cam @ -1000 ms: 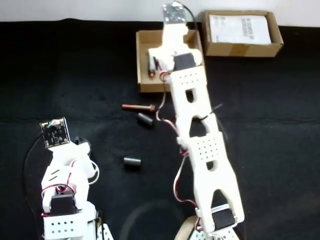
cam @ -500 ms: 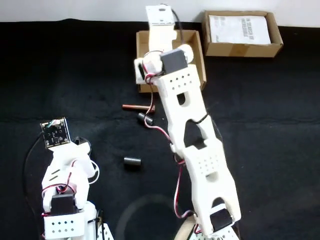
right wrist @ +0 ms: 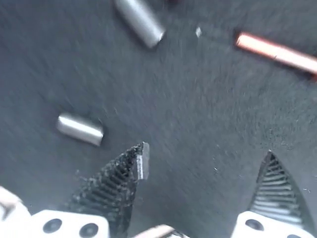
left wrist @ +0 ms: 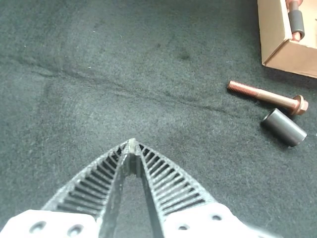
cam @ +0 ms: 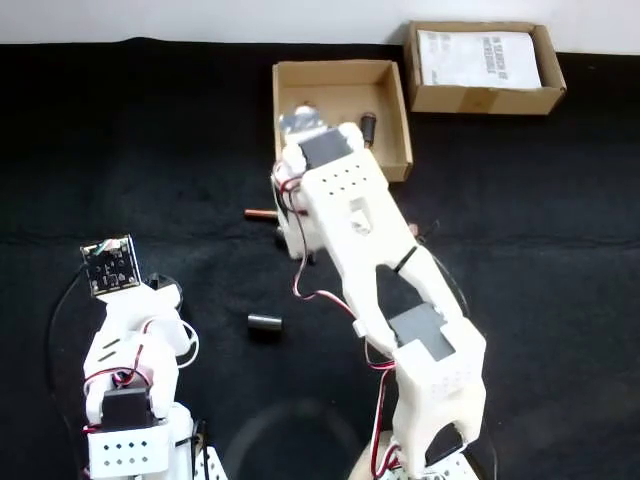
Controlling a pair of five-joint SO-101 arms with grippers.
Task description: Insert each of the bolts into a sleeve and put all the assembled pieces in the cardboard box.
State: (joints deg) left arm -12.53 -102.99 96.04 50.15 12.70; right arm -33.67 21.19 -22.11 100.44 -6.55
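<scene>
**High view:** the table [cam: 120, 150] is seen from a fixed point overhead, looking steeply down. The robot's side lies at the lower edge of the frame and the cardboard box [cam: 338, 66] at the upper centre.

**Left wrist view:** the table is viewed obliquely along the left gripper [left wrist: 132, 147], whose jaws are pressed together. The bolt [left wrist: 265, 96], a sleeve [left wrist: 284, 127] and a corner of the box are seen farther off.

**Right wrist view:** the table is viewed from close above, between the parted jaws of the right gripper [right wrist: 205, 158].

A bolt is seen in all three views.

The bolt [left wrist: 265, 97] is shiny coppery metal, the sleeve [left wrist: 284, 127] smooth grey metal, the cloth [left wrist: 124, 74] matt felt
</scene>
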